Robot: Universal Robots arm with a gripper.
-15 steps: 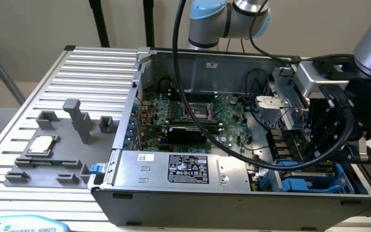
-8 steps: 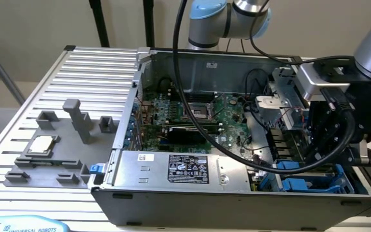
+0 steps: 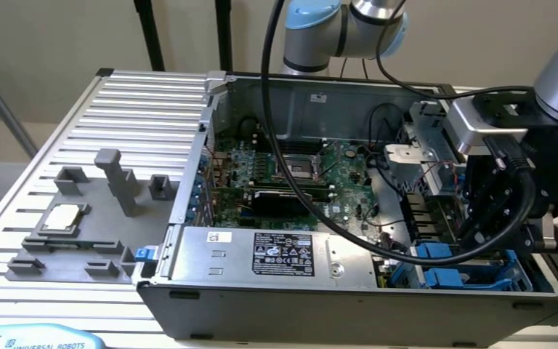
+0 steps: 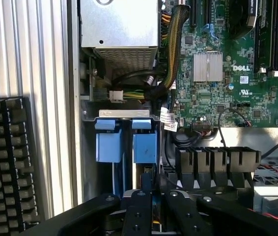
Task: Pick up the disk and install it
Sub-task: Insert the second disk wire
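Your tool [image 4: 152,216] sits low over the drive bay, fingers nearly together on what looks like the disk [image 4: 153,209], standing on edge; its long axis runs down into the slot beside the blue carriers [image 4: 125,146].

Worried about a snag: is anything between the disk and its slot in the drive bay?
Nothing visible does. The disk seems already seated in the drive bay, directly ahead of the gripper, beside a second blue carrier. The cables run alongside, not across.
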